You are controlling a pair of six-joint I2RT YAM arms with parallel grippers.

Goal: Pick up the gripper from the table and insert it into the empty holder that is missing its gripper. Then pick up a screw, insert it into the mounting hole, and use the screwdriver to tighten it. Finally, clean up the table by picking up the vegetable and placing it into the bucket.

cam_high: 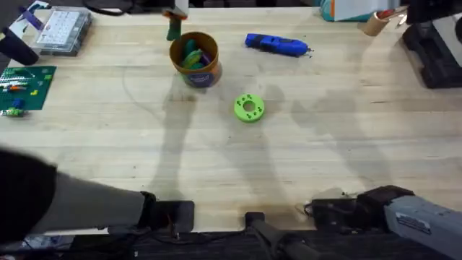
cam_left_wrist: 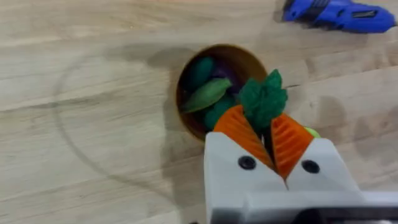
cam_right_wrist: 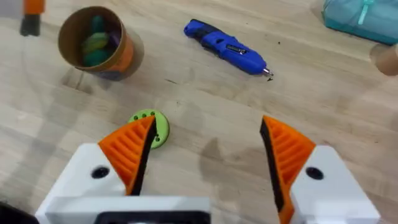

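The left gripper (cam_left_wrist: 272, 134) is hanging above the bucket (cam_high: 194, 59), its orange pads (cam_left_wrist: 244, 132) pinched together on the vegetable (cam_left_wrist: 263, 99), a dark green piece that is sticking out past the fingertips. In the left wrist view the vegetable is sitting over the bucket's rim, above the opening, not yet resting inside. In the overhead view the gripper's tip and the vegetable (cam_high: 173, 29) are showing just beyond the bucket's far rim, near the far edge of the tabletop (cam_high: 238, 173).

The bucket is standing upright in the far half of the tabletop, left of centre. It is already holding several toy pieces (cam_left_wrist: 208, 93): green ones and a purple one.

The screwdriver (cam_high: 277, 45) is lying flat near the far edge, to the right of the bucket and apart from it, its thin bit pointing right.

A bright green disc (cam_high: 249, 107) with holes is lying flat near the middle of the tabletop, nearer than the bucket and the screwdriver and touching neither.

The right gripper (cam_right_wrist: 205, 155) is held above the tabletop with its two orange pads (cam_right_wrist: 132, 149) spread wide and gripping nothing. In the right wrist view the disc is partly hidden behind one pad.

A clear parts box (cam_high: 63, 30) is sitting at the far left corner. A green board (cam_high: 26, 87) is lying at the left edge.
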